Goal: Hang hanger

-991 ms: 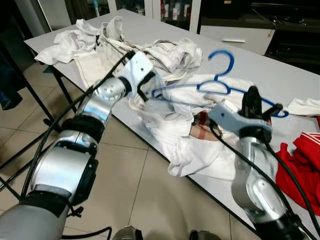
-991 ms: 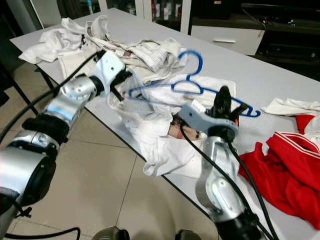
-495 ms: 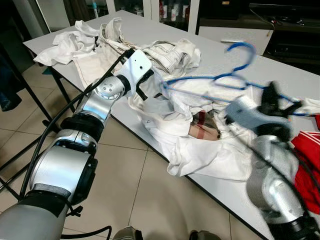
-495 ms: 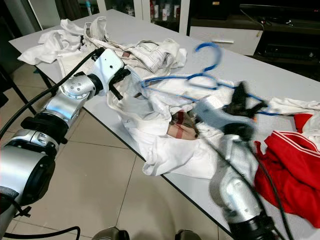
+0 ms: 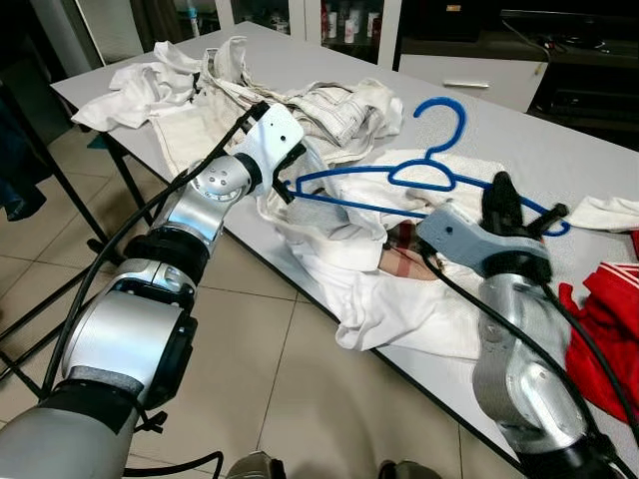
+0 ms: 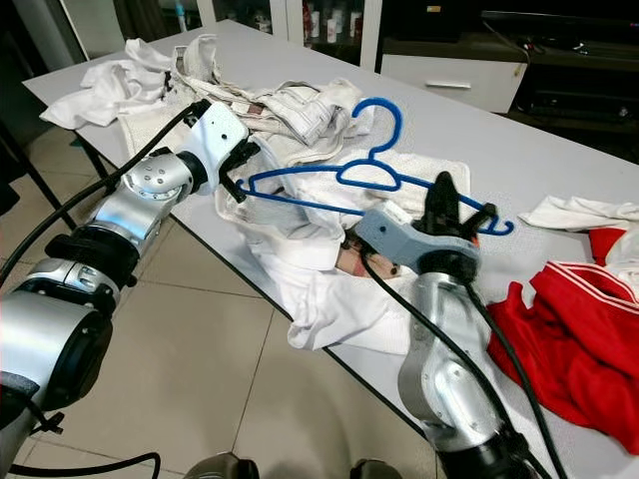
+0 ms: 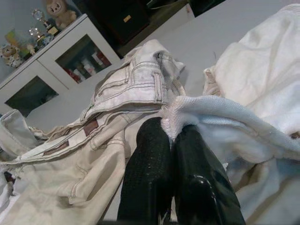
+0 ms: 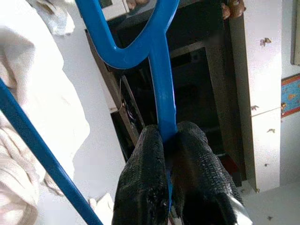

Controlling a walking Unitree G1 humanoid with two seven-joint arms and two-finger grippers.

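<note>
Blue hanger (image 5: 429,175) in clamped right pincer (image 8: 169,140); left pincer (image 7: 171,136) pinching white garment (image 7: 225,112).

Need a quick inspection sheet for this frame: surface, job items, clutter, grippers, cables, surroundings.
Surface: grey table, mostly covered.
Job's things: blue hanger held above the white garment.
Clutter: pale jeans, white cloths, red garment.
Grippers: right gripper shut on the hanger's arm; left gripper shut on white knit fabric.
Cables: black cables run along both arms.
Surroundings: tiled floor, white cabinets behind.
</note>
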